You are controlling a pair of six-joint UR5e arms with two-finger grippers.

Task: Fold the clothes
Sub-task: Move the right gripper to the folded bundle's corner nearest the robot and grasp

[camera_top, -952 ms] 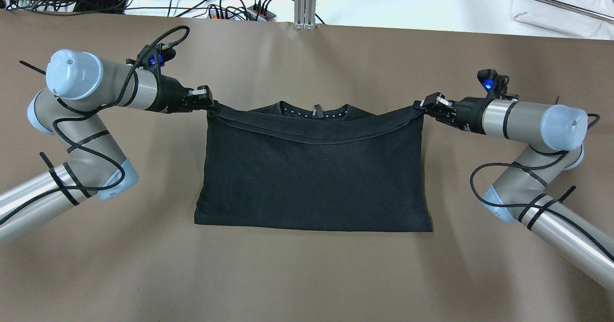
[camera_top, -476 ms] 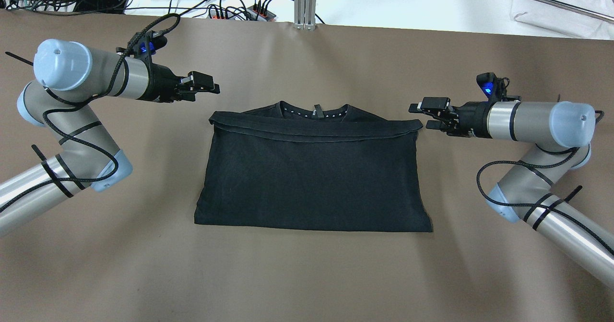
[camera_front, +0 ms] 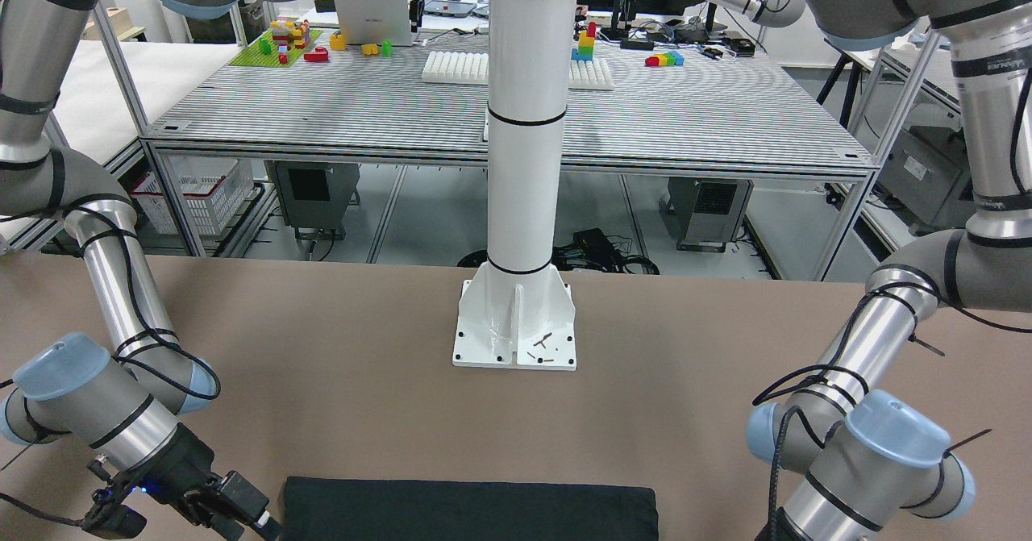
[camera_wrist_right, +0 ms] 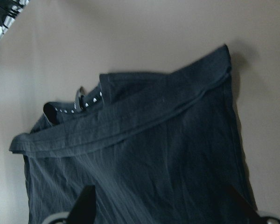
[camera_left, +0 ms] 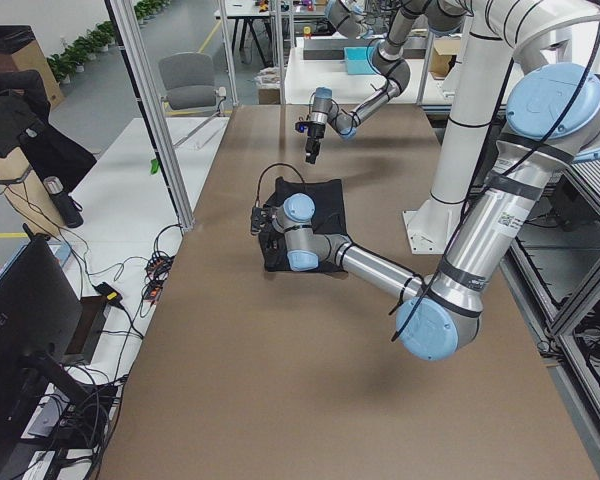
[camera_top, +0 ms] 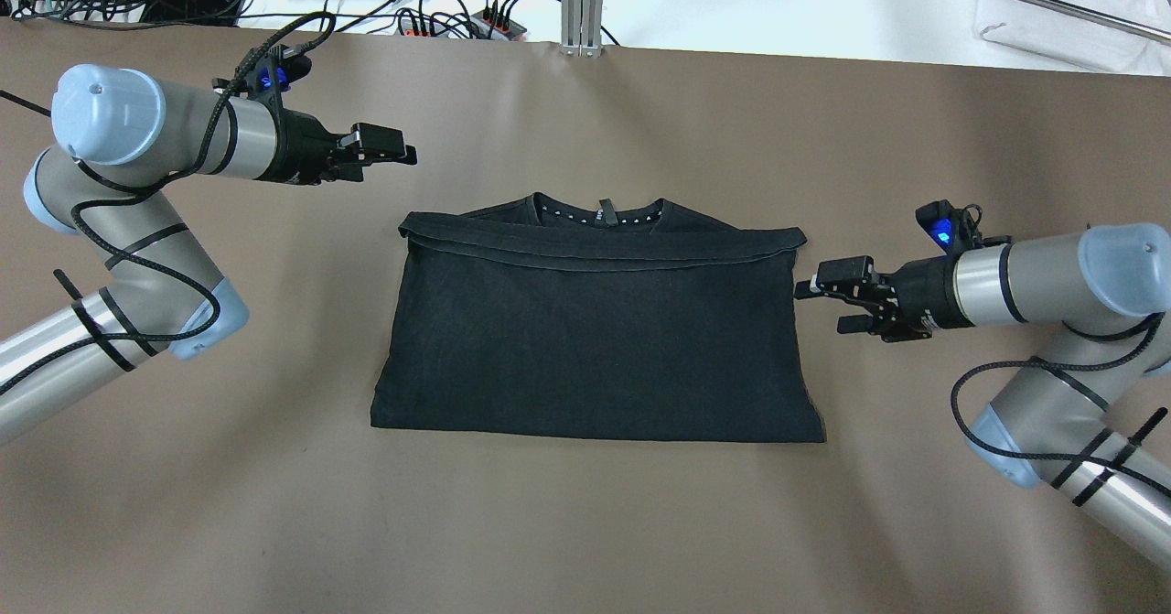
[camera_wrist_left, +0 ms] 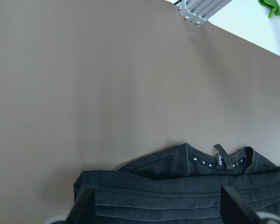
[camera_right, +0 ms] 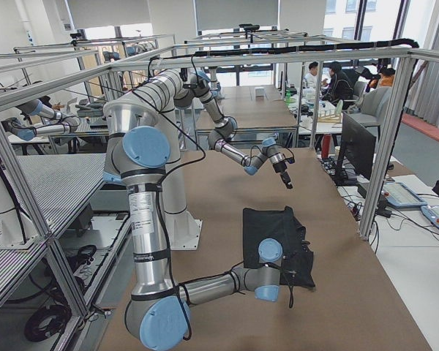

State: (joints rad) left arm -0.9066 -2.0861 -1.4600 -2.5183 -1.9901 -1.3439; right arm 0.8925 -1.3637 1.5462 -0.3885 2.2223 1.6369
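From overhead, the black garment (camera_top: pixel 595 339) lay folded at the middle of the brown table (camera_top: pixel 585 522), just as it had half a second before, its collar (camera_top: pixel 599 211) peeking past the folded-over far edge. The left gripper (camera_top: pixel 386 158) had drawn a little farther from the garment's far left corner, jaws wide and empty. The right gripper (camera_top: pixel 821 306) had slid back toward the robot, from the far right corner to just beside the garment's right edge, jaws likewise wide, gripping nothing. Facing the robot, the garment showed only as a strip at the bottom edge, in front of the white pillar base (camera_front: pixel 516 327), with a bench (camera_front: pixel 726 122) of coloured blocks (camera_front: pixel 286 41) behind. Both wrist cameras looked out between parted jaws at the collar and fold. Power strips (camera_top: pixel 457 24) lay beyond the table.
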